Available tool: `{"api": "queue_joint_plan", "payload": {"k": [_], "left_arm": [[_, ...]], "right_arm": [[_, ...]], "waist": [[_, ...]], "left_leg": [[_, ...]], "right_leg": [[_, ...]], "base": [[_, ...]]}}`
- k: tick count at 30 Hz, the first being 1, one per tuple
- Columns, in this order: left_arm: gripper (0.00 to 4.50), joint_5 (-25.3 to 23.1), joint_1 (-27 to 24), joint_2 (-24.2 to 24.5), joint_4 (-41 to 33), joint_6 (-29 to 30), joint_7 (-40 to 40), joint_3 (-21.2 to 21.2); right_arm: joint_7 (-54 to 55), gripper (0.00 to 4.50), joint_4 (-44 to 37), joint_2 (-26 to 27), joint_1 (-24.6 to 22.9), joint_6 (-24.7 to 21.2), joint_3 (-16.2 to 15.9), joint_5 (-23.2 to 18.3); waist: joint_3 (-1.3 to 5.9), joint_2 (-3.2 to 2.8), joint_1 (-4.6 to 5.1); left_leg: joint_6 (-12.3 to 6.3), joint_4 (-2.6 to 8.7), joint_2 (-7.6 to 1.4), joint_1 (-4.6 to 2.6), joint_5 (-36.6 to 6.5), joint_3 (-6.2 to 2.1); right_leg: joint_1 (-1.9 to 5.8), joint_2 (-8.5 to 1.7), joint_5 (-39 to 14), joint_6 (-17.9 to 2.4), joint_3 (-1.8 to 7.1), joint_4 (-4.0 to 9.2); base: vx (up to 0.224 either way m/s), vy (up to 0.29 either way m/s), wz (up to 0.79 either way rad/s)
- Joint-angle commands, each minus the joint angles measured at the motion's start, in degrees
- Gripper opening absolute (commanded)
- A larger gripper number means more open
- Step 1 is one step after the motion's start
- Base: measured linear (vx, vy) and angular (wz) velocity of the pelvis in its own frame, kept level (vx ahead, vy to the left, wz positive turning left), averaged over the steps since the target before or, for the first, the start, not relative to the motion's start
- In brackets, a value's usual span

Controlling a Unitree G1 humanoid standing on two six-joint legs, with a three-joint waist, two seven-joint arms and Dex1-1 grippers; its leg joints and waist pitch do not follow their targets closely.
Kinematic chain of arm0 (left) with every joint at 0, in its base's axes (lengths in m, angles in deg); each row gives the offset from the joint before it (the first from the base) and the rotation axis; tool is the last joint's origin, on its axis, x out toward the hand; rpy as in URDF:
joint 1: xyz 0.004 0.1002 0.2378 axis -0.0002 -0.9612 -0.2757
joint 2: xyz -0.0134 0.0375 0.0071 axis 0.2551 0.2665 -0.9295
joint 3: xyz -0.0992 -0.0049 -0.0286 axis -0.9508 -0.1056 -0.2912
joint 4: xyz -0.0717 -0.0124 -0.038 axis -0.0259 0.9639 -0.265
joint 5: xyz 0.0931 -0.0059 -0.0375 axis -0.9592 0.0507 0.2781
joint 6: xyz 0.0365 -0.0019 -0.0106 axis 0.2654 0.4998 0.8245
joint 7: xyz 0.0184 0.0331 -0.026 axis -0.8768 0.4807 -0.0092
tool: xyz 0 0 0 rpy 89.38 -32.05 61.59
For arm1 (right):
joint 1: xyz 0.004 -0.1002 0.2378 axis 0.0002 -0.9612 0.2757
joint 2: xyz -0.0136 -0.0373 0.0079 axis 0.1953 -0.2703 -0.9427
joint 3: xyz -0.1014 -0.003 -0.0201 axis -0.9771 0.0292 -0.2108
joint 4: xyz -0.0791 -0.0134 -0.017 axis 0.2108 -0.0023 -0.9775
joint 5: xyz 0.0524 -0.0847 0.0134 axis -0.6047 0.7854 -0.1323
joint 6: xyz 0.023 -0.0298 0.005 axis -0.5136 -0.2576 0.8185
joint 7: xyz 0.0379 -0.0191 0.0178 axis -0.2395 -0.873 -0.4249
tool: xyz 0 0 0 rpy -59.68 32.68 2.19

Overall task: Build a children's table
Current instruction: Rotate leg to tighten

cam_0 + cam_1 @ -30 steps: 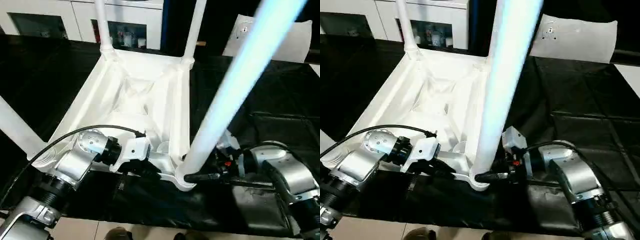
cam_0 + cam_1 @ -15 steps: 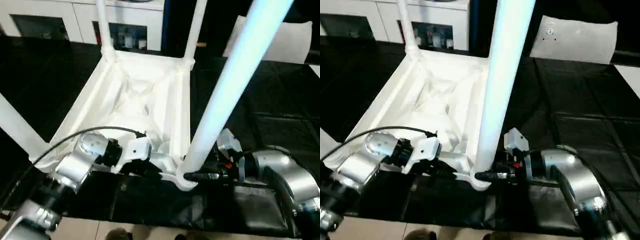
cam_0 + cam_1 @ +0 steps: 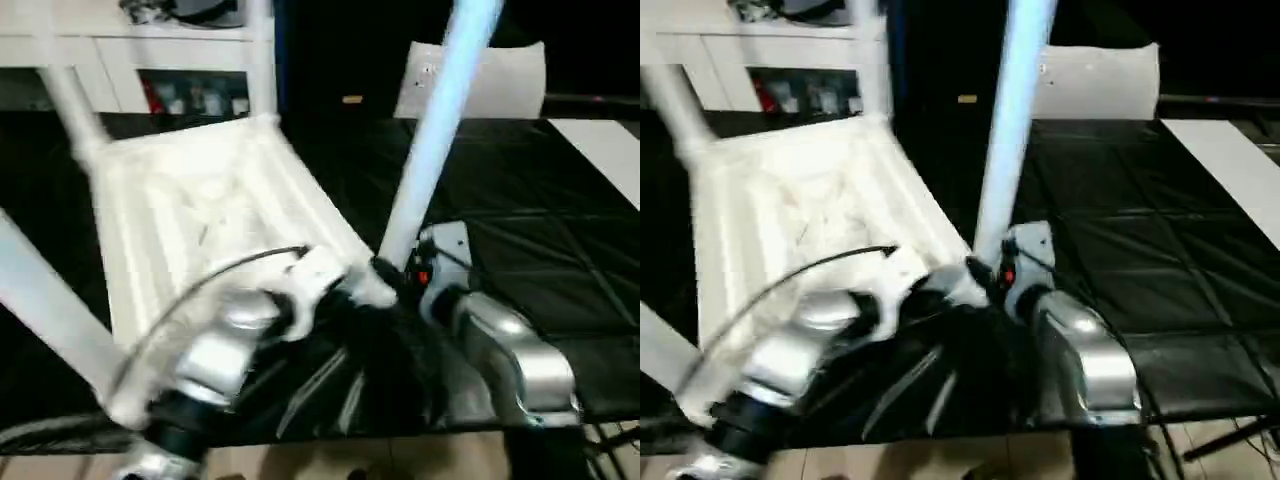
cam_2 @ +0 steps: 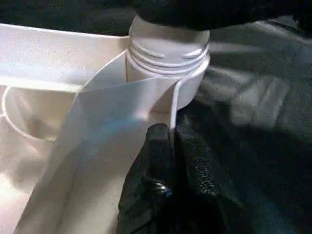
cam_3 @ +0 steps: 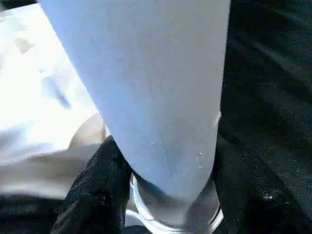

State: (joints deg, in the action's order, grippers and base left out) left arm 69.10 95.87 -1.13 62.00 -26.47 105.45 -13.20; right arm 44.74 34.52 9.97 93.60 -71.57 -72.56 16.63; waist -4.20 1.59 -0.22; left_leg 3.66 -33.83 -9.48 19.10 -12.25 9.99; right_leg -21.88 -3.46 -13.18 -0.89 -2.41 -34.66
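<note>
Four legs stand up from one white tabletop, which lies upside down, ribbed underside up, on the black-covered work table.

Tabletop: it sits left of centre in the head views, tilted across them, with its near corner toward 5 o'clock. Each round corner socket holds the foot of a leg.

Near socket: threaded collar, ringed with ridges. It holds the near leg, which leans toward 1 o'clock and leaves the top edge of the picture. In the right wrist view the same leg drops into the collar.

Other legs: far-left leg, far-right leg and left leg, each seated at its own corner.

Right gripper: its black fingers sit one on each side of the near leg just above the collar, closed around it.

Left gripper: one black finger lies against the thin wall of the tabletop just beside the near socket; whether the fingers are wide or narrow cannot be told.

Background: white cabinet at 11 o'clock; white sheet at 1 o'clock on the work table.
</note>
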Motion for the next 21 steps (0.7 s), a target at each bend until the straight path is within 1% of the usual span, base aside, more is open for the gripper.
{"api": "queue_joint_plan", "payload": {"k": [1,2,3,4,6,7,8,9,10,11,12,13,14,15,16,17,18,19,20,21], "left_arm": [[0.00,2.19,1.64,-4.28,-0.50,-0.74,-2.79,2.07],[0.00,1.88,1.62,-4.02,-0.62,-0.84,-2.59,2.34],[0.00,1.67,1.57,-3.48,-0.79,-1.08,-1.90,2.78],[0.00,1.47,1.35,-2.93,-1.31,-0.80,-1.24,3.25],[0.00,0.70,0.36,-0.76,-2.75,-0.85,1.26,3.97],[0.00,0.70,0.36,-0.76,-2.75,-0.85,1.26,3.97],[0.00,0.91,-0.22,0.72,-3.32,-1.52,3.01,4.04],[0.00,1.21,-0.51,1.71,-3.43,-1.98,3.92,4.07],[0.00,1.67,-0.98,3.60,-3.43,-3.76,5.80,4.22],[0.00,2.20,-1.46,5.64,-3.38,-5.62,7.84,4.27],[0.00,2.48,-1.64,6.56,-3.31,-6.53,8.85,4.19],[0.00,2.62,-1.72,7.12,-3.20,-7.33,9.52,4.15],[0.00,2.82,-1.83,7.95,-2.99,-8.85,10.66,4.10],[0.00,3.17,-1.98,9.07,-2.81,-10.17,12.36,4.08],[0.00,3.46,-2.12,10.36,-2.70,-11.44,14.14,4.20],[0.00,3.99,-2.26,12.73,-2.30,-14.41,17.67,4.53],[0.00,4.06,-2.19,14.18,-1.79,-15.58,19.52,4.71],[0.00,4.11,-2.11,15.14,-1.44,-16.24,20.68,4.82],[0.00,4.67,-1.99,16.02,-0.97,-16.97,22.24,4.68],[0.00,5.46,-1.78,17.03,-0.40,-18.13,23.87,4.66]], "right_arm": [[-3.40,2.02,2.06,5.12,-0.44,-5.38,-7.13,-4.84],[-3.40,2.02,2.19,4.96,-0.29,-4.88,-7.14,-4.47],[-3.61,2.58,2.32,4.53,-0.20,-4.10,-7.25,-4.07],[-3.54,2.72,2.15,4.19,-0.22,-3.79,-7.20,-3.88],[-4.66,2.72,0.94,2.64,-0.82,-2.82,-6.79,-3.52],[-4.66,2.86,0.94,2.64,-0.82,-2.82,-6.79,-3.52],[-6.59,3.08,0.04,0.79,-1.39,-1.24,-7.25,-3.37],[-8.19,3.08,-0.53,-0.67,-1.80,0.10,-7.76,-3.37],[-10.65,3.12,-1.46,-3.18,-2.51,1.75,-8.35,-3.38],[-13.63,3.31,-2.33,-5.90,-3.24,3.83,-8.86,-3.38],[-15.40,3.44,-2.60,-7.33,-3.58,5.25,-9.13,-3.28],[-16.42,3.44,-2.73,-8.25,-3.78,6.11,-9.31,-3.14],[-17.81,3.57,-2.83,-9.46,-4.06,7.20,-9.42,-2.99],[-19.63,3.57,-2.73,-10.83,-4.34,8.53,-9.25,-3.04],[-21.66,3.65,-2.66,-12.17,-4.68,10.04,-9.01,-3.00],[-25.72,3.89,-2.43,-14.54,-5.18,13.18,-8.58,-3.17],[-28.22,3.89,-2.22,-16.06,-5.35,14.69,-8.31,-3.44],[-29.84,3.96,-2.01,-17.10,-5.43,15.69,-8.17,-3.71],[-31.62,4.06,-1.48,-18.25,-5.35,16.98,-7.79,-4.15],[-33.82,4.18,-0.73,-19.72,-5.17,18.41,-7.53,-5.00]], "waist": [[1.80,0.25,-0.44],[1.85,0.34,-0.42],[1.90,0.28,-0.44],[1.92,0.30,-0.50],[1.98,0.27,-0.51],[2.13,0.27,-0.52],[2.20,0.26,-0.61],[2.22,0.33,-0.63],[2.17,0.36,-0.60],[2.34,0.50,-0.83],[2.50,0.56,-0.85],[2.64,0.54,-0.89],[2.75,0.53,-0.94],[2.79,0.50,-0.99],[2.90,0.64,-1.12],[3.10,0.67,-1.30],[3.16,0.70,-1.50],[3.11,0.60,-1.70],[2.89,0.68,-1.98],[2.86,0.59,-1.98]], "left_leg": [[-0.66,5.12,-3.20,0.27,-15.83,-2.20],[-0.78,5.13,-3.23,0.40,-15.29,-2.13],[-1.00,5.26,-3.37,0.57,-14.30,-2.07],[-1.16,5.25,-3.40,0.64,-13.68,-1.97],[-1.40,5.24,-3.45,0.78,-13.12,-1.98],[-1.58,5.12,-3.46,0.74,-12.56,-1.86],[-1.74,5.07,-3.47,0.75,-11.81,-1.79],[-1.98,5.03,-3.50,0.78,-11.48,-1.75],[-2.17,5.02,-3.55,0.78,-11.41,-1.68],[-3.04,4.83,-3.42,0.92,-9.87,-1.53],[-3.32,4.72,-3.40,0.99,-8.85,-1.51],[-3.95,4.57,-3.36,1.26,-6.64,-1.41],[-4.54,4.35,-3.41,1.14,-4.70,-1.17],[-4.83,4.31,-3.41,1.24,-3.72,-1.21],[-5.58,4.15,-3.30,1.30,-2.80,-1.12],[-6.49,3.96,-3.24,1.42,-1.67,-1.10],[-6.96,3.85,-3.20,1.53,-1.16,-1.12],[-7.86,3.67,-3.23,1.40,-0.78,-0.90],[-8.11,3.79,-3.36,1.32,-1.18,-0.83],[-8.07,3.83,-3.45,1.25,-1.68,-0.79]], "right_leg": [[0.90,-4.92,-27.06,-5.08,3.02,6.26],[1.03,-4.89,-25.39,-5.36,3.13,6.15],[1.19,-4.79,-22.33,-6.02,3.15,5.83],[1.31,-4.80,-20.40,-6.56,3.21,5.68],[1.45,-4.98,-19.61,-7.15,3.27,5.53],[1.42,-4.94,-18.60,-7.56,3.33,5.46],[1.52,-4.96,-17.56,-7.98,3.32,5.42],[1.56,-4.97,-17.14,-8.06,3.31,5.41],[1.50,-4.99,-17.08,-8.17,3.34,5.45],[1.77,-5.00,-15.17,-8.32,3.35,5.29],[1.91,-4.99,-13.82,-8.63,3.32,5.10],[2.15,-5.00,-10.67,-9.50,3.27,4.76],[2.10,-4.91,-7.09,-10.59,3.28,4.45],[2.23,-4.88,-5.47,-11.19,3.19,4.22],[2.39,-4.71,-3.00,-11.61,3.10,4.00],[2.57,-4.74,-0.45,-12.19,3.08,3.58],[2.67,-4.73,0.64,-12.24,3.08,3.50],[2.31,-4.59,2.52,-12.82,3.10,3.29],[2.16,-4.54,1.71,-13.17,2.95,3.34],[2.05,-4.61,0.68,-13.50,2.91,3.35]], "base": [[0.000,0.000,0.00],[0.000,0.000,0.00],[0.000,0.000,0.00],[0.000,0.000,0.00],[0.000,0.000,0.00],[0.000,0.000,0.00],[0.000,0.000,0.00],[0.000,0.000,0.00],[0.000,0.000,0.00],[0.000,0.000,0.00],[0.000,0.000,0.00],[0.000,0.000,0.00],[0.000,0.000,0.00],[0.000,0.000,0.00],[0.000,0.000,0.00],[0.000,0.000,0.00],[0.000,0.000,0.00],[0.000,0.000,0.00],[0.000,0.000,0.00],[0.000,0.000,0.00]]}}
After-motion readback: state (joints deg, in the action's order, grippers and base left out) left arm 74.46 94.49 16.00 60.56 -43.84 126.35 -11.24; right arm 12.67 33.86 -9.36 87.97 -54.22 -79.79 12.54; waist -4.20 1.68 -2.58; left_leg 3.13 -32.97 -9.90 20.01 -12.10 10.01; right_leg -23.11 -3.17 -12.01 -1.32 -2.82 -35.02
